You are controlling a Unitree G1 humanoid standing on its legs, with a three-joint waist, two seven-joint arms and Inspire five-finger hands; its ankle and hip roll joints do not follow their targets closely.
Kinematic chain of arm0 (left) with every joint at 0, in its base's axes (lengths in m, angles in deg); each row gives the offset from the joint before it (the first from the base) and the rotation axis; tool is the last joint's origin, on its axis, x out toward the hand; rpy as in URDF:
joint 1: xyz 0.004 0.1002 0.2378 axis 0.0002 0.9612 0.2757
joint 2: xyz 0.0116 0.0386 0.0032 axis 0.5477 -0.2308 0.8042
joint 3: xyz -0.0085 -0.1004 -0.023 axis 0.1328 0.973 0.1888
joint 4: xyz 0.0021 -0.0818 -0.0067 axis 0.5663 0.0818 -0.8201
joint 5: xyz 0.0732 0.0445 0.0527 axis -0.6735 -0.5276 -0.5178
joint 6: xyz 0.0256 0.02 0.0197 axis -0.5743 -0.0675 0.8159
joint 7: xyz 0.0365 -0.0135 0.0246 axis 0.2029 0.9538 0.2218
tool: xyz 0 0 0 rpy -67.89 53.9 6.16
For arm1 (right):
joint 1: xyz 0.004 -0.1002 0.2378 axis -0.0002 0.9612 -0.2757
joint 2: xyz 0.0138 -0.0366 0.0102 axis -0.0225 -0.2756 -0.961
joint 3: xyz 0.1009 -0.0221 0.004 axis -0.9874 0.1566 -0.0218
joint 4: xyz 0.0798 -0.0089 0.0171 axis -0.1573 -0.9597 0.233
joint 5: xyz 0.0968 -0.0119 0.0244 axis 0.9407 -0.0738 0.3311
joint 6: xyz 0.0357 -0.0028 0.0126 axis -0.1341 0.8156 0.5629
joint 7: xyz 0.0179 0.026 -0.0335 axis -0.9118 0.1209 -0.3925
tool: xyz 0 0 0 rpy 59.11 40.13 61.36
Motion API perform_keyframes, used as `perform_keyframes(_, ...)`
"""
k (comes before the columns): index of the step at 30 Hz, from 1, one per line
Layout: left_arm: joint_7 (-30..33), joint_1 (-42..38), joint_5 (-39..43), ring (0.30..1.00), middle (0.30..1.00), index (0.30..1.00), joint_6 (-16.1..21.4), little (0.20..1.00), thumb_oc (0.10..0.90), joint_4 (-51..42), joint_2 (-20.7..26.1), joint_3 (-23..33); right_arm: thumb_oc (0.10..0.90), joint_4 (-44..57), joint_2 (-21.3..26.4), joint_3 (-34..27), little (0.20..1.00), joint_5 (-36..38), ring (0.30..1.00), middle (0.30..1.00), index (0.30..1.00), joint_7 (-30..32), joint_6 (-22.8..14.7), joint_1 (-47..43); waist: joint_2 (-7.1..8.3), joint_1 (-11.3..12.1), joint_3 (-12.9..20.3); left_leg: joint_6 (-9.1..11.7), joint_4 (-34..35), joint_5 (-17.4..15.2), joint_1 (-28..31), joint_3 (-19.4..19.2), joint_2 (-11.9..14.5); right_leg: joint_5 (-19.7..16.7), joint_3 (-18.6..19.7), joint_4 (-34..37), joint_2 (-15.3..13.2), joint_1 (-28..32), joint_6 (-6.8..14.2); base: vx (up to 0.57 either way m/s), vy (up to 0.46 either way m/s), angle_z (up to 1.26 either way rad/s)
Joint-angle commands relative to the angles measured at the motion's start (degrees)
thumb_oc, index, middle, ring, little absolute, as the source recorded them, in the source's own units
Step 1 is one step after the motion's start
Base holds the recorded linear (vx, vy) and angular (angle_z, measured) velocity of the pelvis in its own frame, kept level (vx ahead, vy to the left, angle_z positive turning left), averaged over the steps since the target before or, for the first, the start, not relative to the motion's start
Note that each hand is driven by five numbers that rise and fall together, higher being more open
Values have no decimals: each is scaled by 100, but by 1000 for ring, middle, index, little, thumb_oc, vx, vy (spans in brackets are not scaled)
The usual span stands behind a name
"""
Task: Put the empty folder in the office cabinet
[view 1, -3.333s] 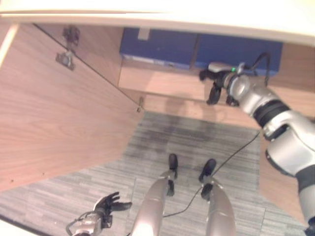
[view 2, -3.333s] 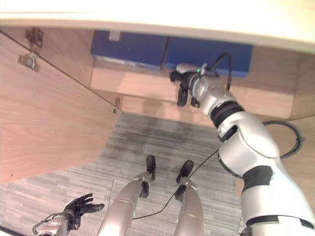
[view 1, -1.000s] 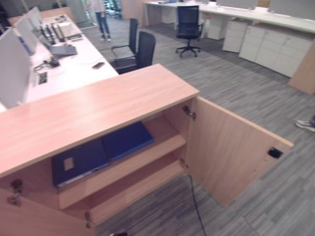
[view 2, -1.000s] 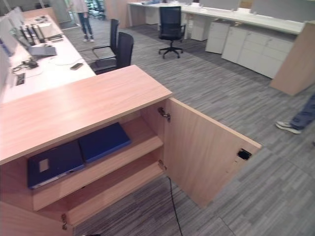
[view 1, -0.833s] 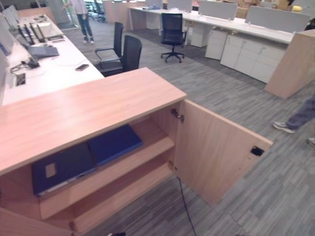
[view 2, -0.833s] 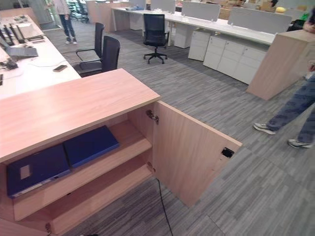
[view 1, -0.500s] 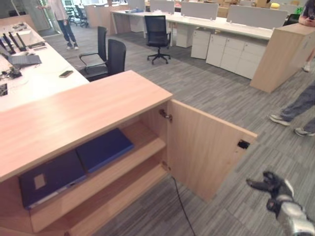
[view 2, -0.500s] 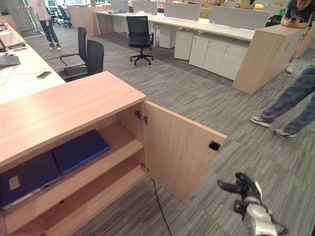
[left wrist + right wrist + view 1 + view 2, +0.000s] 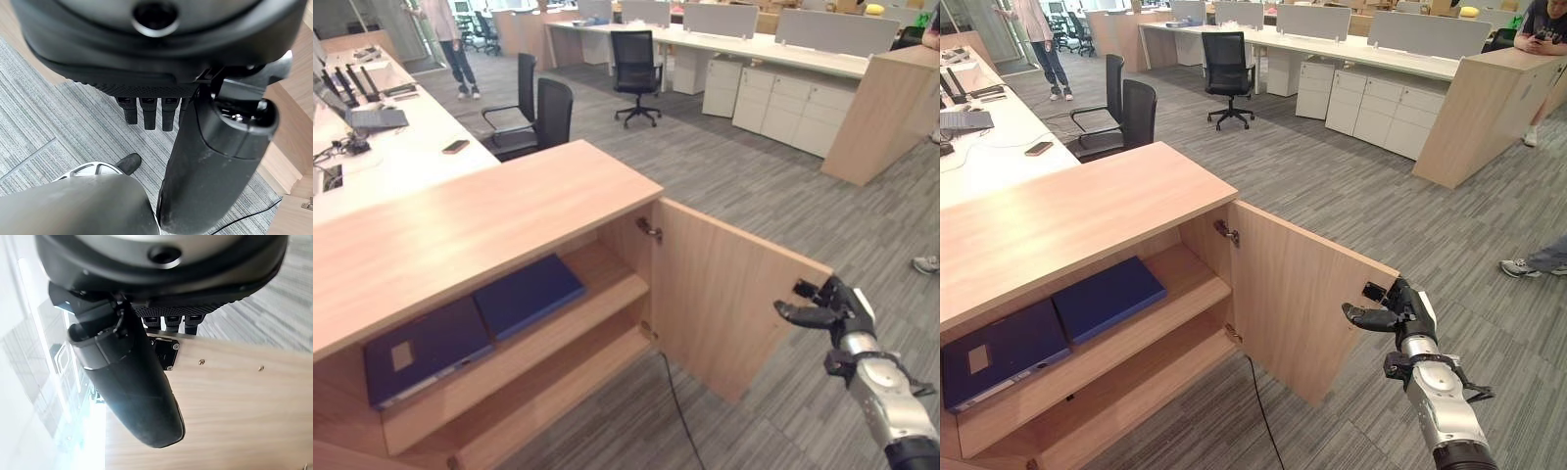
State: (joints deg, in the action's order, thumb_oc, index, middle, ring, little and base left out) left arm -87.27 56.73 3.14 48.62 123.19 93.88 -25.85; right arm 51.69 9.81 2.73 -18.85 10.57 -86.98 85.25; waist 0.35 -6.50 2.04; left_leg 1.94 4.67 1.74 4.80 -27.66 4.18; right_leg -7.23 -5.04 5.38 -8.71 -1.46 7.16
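A low wooden cabinet filled the left half of both eye views, its right door swung wide open toward the lower centre. On the upper shelf, at the lower left of the frame, two dark blue folders lay flat side by side: the labelled folder on the outside and the plain folder just beside it. The right hand sat at the lower right, at the door's free edge by the black latch, fingers loosely spread and holding nothing; the right wrist view put the latch just past the fingertips. The left hand hung over grey carpet, fingers relaxed and empty. At the right eye view's upper left a person stood beyond the white desk.
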Motion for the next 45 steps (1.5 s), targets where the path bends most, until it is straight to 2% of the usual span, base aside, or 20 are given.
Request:
perform_keyframes(1, -28, -131, -85, 900, 900, 900, -5, 900, 800, 317, 68, 56, 800, 1316, 4, 516, 900, 1206, 900, 900, 900, -1255, -640, -916, 106, 164, 126, 104, 33, -290, -105, 805, 27, 638, -373, -138, 316, 188, 63, 0, 0, 0)
perform_keyframes(4, -74, -102, -118, 900, 900, 900, -15, 900, 800, 317, 40, 37, 800, 1555, -279, 828, 900, 1608, 900, 900, 900, -1475, -623, -826, 100, 184, 138, 112, 33, -285, -106, 809, 25, 638, -383, -135, 320, 201, 56, 0, 0, 0)
perform_keyframes(7, -102, -90, -173, 900, 900, 900, -17, 900, 800, 288, 27, 13, 800, 2037, -710, 1747, 900, 2019, 900, 900, 900, -1844, -353, -645, 96, 229, 138, 126, 33, -266, -112, 815, 31, 635, -384, -145, 319, 199, 35, -1, 3, -7)
perform_keyframes(8, -106, -91, -196, 900, 900, 900, -16, 900, 800, 273, 17, -8, 800, 2206, -815, 2073, 900, 2086, 900, 900, 900, -1965, -211, -602, 97, 238, 143, 130, 33, -267, -111, 820, 32, 634, -392, -144, 317, 201, 32, 0, 7, -13)
perform_keyframes(9, -96, -121, -208, 900, 900, 900, -5, 900, 800, 256, -2, -59, 800, 2372, -1046, 2590, 900, 2273, 900, 900, 900, -2122, 81, -539, 98, 259, 157, 134, 33, -259, -126, 822, 34, 623, -398, -147, 312, 182, 19, -1, 9, -14)
perform_keyframes(10, -76, -142, -202, 900, 900, 900, 11, 900, 800, 215, -20, -97, 800, 2411, -1166, 2945, 900, 2460, 900, 900, 900, -2239, 181, -523, 98, 274, 148, 137, 33, -256, -128, 828, 32, 623, -404, -153, 309, 178, 15, -3, 15, -24)
perform_keyframes(14, 79, -218, -173, 900, 900, 900, 62, 900, 800, 103, -85, -234, 800, 2202, -1594, 3765, 900, 2827, 900, 900, 900, -2362, 419, -530, 91, 330, 114, 139, 33, -263, -120, 883, 17, 626, -450, -143, 281, 209, 3, -7, 21, -48)
perform_keyframes(16, 154, -258, -158, 900, 900, 900, 84, 900, 800, 68, -135, -340, 800, 1689, -1877, 4089, 900, 3166, 900, 900, 900, -2358, 464, -443, 85, 365, 115, 147, 33, -255, -145, 914, 7, 639, -485, -144, 269, 207, -6, -3, 41, -25)
perform_keyframes(17, 162, -259, -151, 900, 900, 900, 83, 900, 800, 58, -145, -381, 800, 1723, -1813, 4146, 900, 3102, 900, 900, 900, -2372, 434, -474, 86, 376, 93, 148, 33, -263, -137, 941, -4, 649, -502, -147, 263, 233, -2, -2, 45, 24)
perform_keyframes(28, 53, -230, -172, 900, 900, 900, 173, 900, 800, 149, -156, -501, 800, 1433, -1634, 4274, 900, 3119, 900, 900, 900, -2721, 850, -53, 59, 492, 87, 114, 33, -275, -249, 1129, -116, 625, -689, -180, 125, 223, 55, 6, 46, 42)
perform_keyframes(35, -66, -211, -94, 900, 900, 900, 234, 900, 800, 138, -167, -553, 800, 1246, -1350, 4144, 900, 2736, 900, 900, 900, -2921, 857, 55, 4, 573, 66, 30, 33, -305, -307, 1330, -278, 665, -812, -343, -46, 226, 123, 7, 83, 9)
perform_keyframes(37, -159, -225, -115, 900, 900, 900, 250, 900, 800, 84, -168, -664, 800, 1060, -1108, 3951, 900, 2216, 900, 900, 900, -2890, 704, 84, -54, 615, 12, -40, 33, -322, -304, 1507, -396, 780, -920, -713, -209, 189, 139, 11, 131, 35)
perform_keyframes(38, -236, -233, -132, 900, 900, 900, 232, 900, 800, 62, -146, -731, 800, 864, -954, 3774, 900, 1676, 900, 900, 900, -2837, 662, 98, -102, 642, -39, -90, 33, -320, -298, 1667, -474, 899, -1010, -1051, -334, 139, 123, 12, 98, 57)
perform_keyframes(41, -279, -253, -123, 900, 900, 900, 224, 900, 800, 36, -132, -773, 800, 654, -933, 3640, 900, 1445, 900, 900, 900, -2788, 660, 116, -116, 648, -77, -108, 33, -310, -302, 1794, -519, 949, -1014, -1220, -392, 128, 114, -1, 30, 53)
perform_keyframes(42, -301, -288, -125, 900, 900, 900, 227, 900, 800, -20, -98, -871, 800, 257, -931, 3300, 900, 944, 900, 900, 900, -2613, 575, 225, -121, 596, -135, -123, 33, -268, -335, 2093, -561, 911, -640, -1418, -391, 42, 136, -11, -15, 54)
perform_keyframes(43, -301, -290, -125, 900, 900, 900, 227, 900, 800, -20, -98, -871, 800, 256, -932, 3300, 900, 943, 900, 900, 900, -2613, 575, 224, -124, 600, -122, -123, 33, -262, -353, 2091, -558, 898, -639, -1407, -387, 27, 134, 6, -65, 72)
perform_keyframes(45, -277, -327, -13, 900, 900, 900, 247, 900, 800, -37, -78, -955, 800, -1185, -1206, 2747, 900, 144, 900, 900, 900, -2068, 381, 316, -129, 479, -147, -96, 33, -170, -466, 2629, -539, 1048, 610, -1375, -24, -184, 145, 24, -139, 99)
